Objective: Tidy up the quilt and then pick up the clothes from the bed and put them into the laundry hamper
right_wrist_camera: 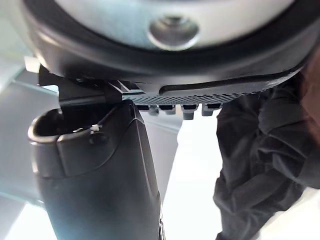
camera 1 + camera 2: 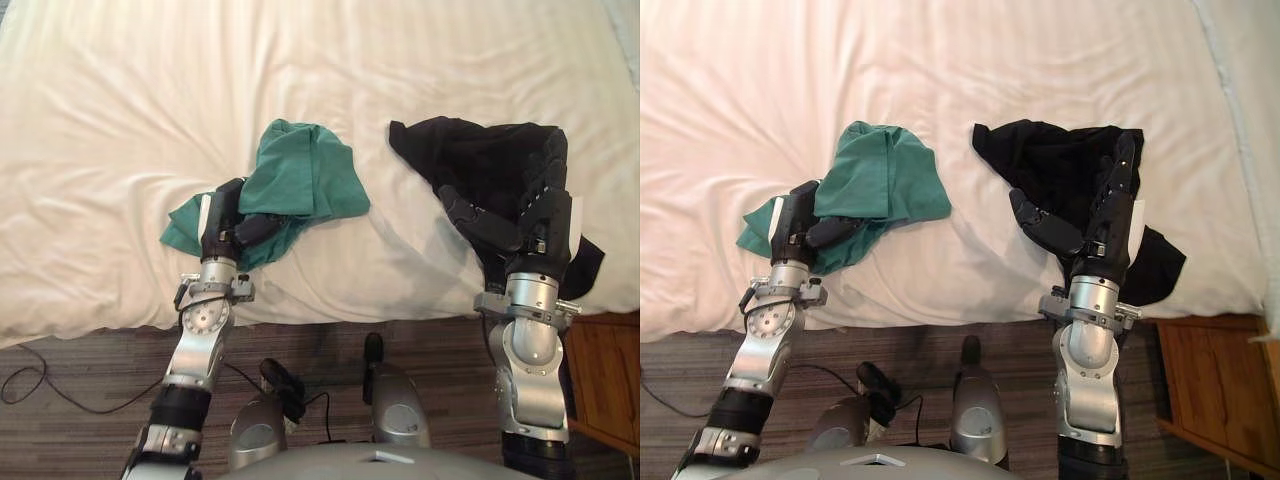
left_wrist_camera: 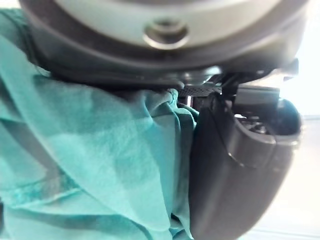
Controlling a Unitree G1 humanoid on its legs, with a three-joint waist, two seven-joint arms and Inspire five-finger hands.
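**Both hands on the clothes, near edge of the bed**

The left hand [image 2: 228, 222] is buried in the green garment [image 2: 305, 175]. Its thumb sticks out sideways over the lower flap, but the fingers run under the cloth, so I honestly can't tell if they're curled on it. In the left wrist view, teal fabric is bunched right up against the palm and beside the thumb. The garment is thin and teal, crumpled into a heap, with one flap trailing toward the bed's near edge.

The right hand [image 2: 535, 225] lies on the black garment [image 2: 470, 160], fingers straight and together pointing up the bed, thumb splayed out wide. That piece is dark and rumpled, spread wider than the green one, with a corner reaching the near edge beside the wrist.

The two garments lie apart on the white quilt [image 2: 120, 120], which looks fairly smooth with a few soft folds. A wooden nightstand [image 2: 605, 385] sits by the bed's right corner.
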